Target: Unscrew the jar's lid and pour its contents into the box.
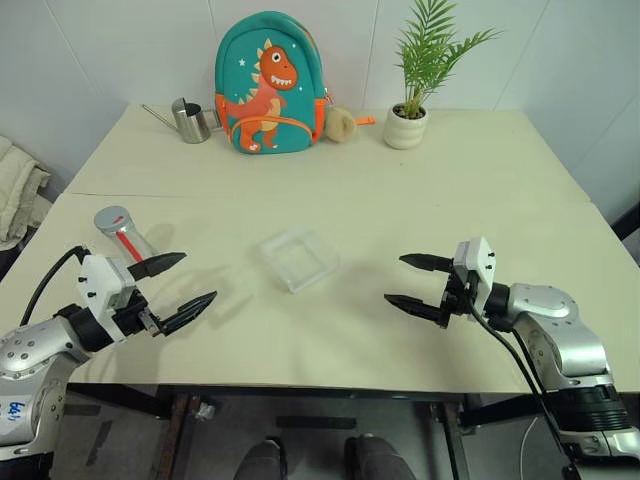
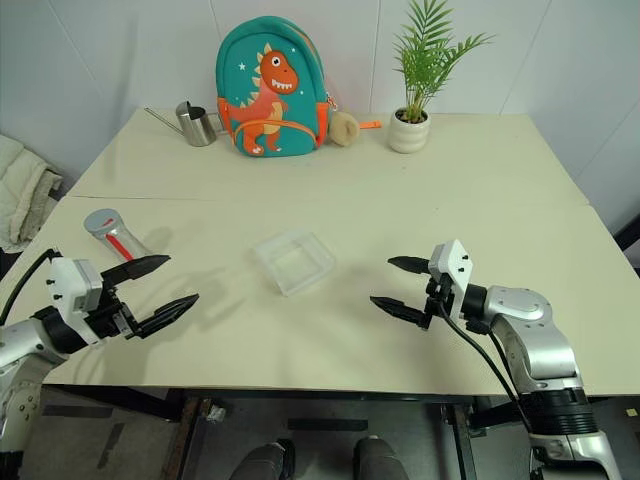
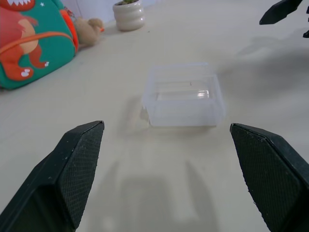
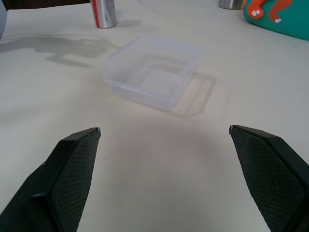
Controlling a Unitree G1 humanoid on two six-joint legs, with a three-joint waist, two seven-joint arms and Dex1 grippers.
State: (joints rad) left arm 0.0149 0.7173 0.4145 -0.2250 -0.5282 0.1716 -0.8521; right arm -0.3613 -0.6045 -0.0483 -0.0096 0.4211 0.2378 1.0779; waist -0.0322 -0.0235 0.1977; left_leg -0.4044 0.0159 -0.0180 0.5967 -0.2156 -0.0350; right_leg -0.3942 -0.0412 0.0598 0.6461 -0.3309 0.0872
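I'd bring my left tool, fingers apart, onto the jar at ten o'clock; right tool gapes too.

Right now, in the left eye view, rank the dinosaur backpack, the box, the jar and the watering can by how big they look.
1. Dinosaur backpack, clearly largest.
2. Box.
3. Jar and watering can look about alike; the jar sits nearer the camera, so I won't rank those two.
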